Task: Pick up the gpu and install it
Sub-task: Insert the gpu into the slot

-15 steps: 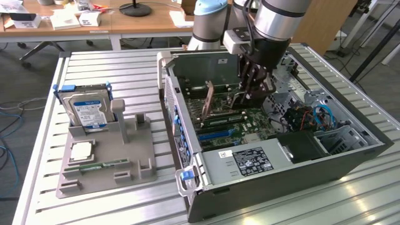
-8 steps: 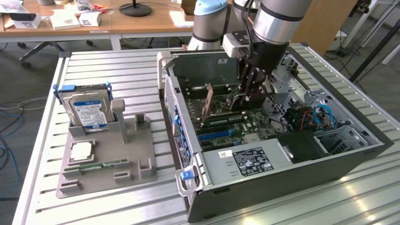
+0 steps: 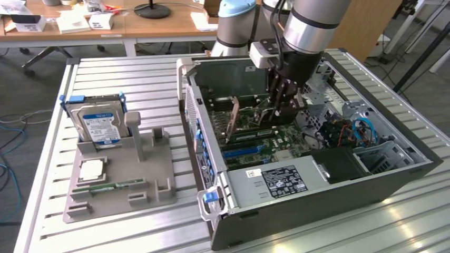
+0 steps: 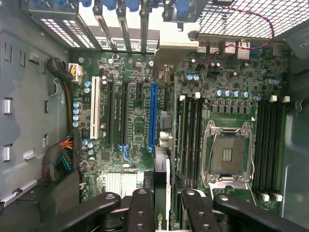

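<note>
Inside the open computer case (image 3: 393,174), the gripper (image 3: 285,103) was clamped on the gpu (image 4: 163,220), held on edge low over the motherboard (image 4: 231,96) — its long axis nearly parallel to the long blue slot (image 4: 153,116), which lay just beside it, toward the exterior view's left.

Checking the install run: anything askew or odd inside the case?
Nothing stands out. The gpu sits straight between the fingers, roughly in line with the empty blue slot; the cable bundle lies clear of that slot.
</note>
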`<control>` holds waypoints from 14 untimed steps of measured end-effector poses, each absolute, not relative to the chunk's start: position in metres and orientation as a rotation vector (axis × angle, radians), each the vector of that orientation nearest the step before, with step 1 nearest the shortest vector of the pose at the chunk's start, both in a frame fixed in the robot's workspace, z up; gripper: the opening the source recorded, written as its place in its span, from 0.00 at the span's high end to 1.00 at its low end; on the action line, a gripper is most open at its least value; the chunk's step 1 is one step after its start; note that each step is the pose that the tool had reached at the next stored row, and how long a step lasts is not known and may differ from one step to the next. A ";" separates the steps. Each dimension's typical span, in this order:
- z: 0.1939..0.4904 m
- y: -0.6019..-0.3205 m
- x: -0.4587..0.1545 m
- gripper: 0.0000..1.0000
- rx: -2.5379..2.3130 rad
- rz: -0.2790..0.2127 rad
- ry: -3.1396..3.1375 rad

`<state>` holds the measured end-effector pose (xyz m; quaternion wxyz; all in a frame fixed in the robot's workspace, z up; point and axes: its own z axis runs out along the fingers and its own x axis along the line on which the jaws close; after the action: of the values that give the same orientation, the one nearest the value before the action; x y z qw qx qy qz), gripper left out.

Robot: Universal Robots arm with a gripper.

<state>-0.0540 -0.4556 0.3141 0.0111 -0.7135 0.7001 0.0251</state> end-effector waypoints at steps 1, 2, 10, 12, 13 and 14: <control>0.314 -0.456 -0.054 0.74 -2.226 0.078 2.184; 0.314 -0.456 -0.054 0.74 -2.226 0.078 2.184; 0.313 -0.455 -0.059 0.74 -2.226 0.079 2.184; 0.313 -0.455 -0.061 0.74 -2.226 0.078 2.184; 0.313 -0.455 -0.062 0.74 -2.226 0.079 2.184; 0.312 -0.455 -0.062 0.74 -2.226 0.079 2.184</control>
<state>-0.0621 -0.4554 0.3124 0.0112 -0.7135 0.7001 0.0252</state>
